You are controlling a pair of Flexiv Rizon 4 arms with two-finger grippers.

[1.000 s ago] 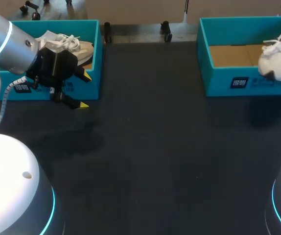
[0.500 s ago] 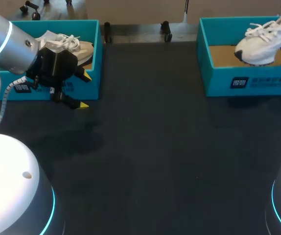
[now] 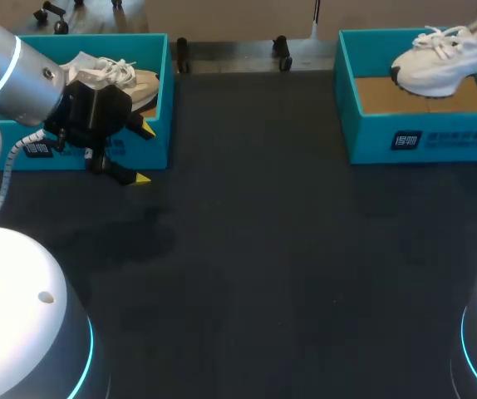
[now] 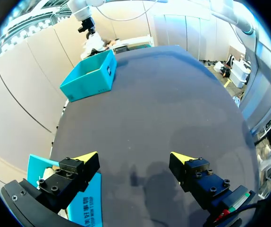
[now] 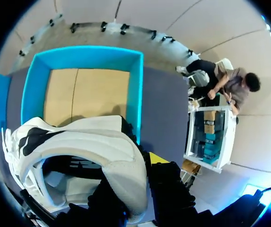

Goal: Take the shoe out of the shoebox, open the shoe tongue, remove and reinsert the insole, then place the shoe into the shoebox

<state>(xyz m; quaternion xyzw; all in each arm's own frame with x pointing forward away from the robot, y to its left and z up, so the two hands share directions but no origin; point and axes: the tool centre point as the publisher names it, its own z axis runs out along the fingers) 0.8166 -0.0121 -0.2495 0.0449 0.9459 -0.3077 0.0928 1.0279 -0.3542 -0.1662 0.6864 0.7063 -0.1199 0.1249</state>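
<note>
A white shoe (image 3: pixel 438 66) with dark sole patches hangs nearly level over the right teal shoebox (image 3: pixel 421 140). In the right wrist view my right gripper (image 5: pixel 136 183) is shut on the heel wall of the white shoe (image 5: pixel 79 142), one finger inside and one outside. The box's cardboard floor (image 5: pixel 88 92) lies below it. My right arm is outside the head view. A second, beige-and-white shoe (image 3: pixel 115 73) lies in the left teal shoebox (image 3: pixel 169 100). My left gripper (image 3: pixel 140 154) stands open and empty at that box's front right corner, also shown as my left gripper (image 4: pixel 134 159) in its wrist view.
Dark tabletop (image 3: pixel 263 249) stretches between the two boxes. The left wrist view shows a corner of the left shoebox (image 4: pixel 86 210) beside one finger and the right shoebox (image 4: pixel 90 78) far across the table.
The white shoe has swung from hanging toe-down at the right box's front right edge to lying nearly level above the box, moving left and farther back. The left arm has not moved.
</note>
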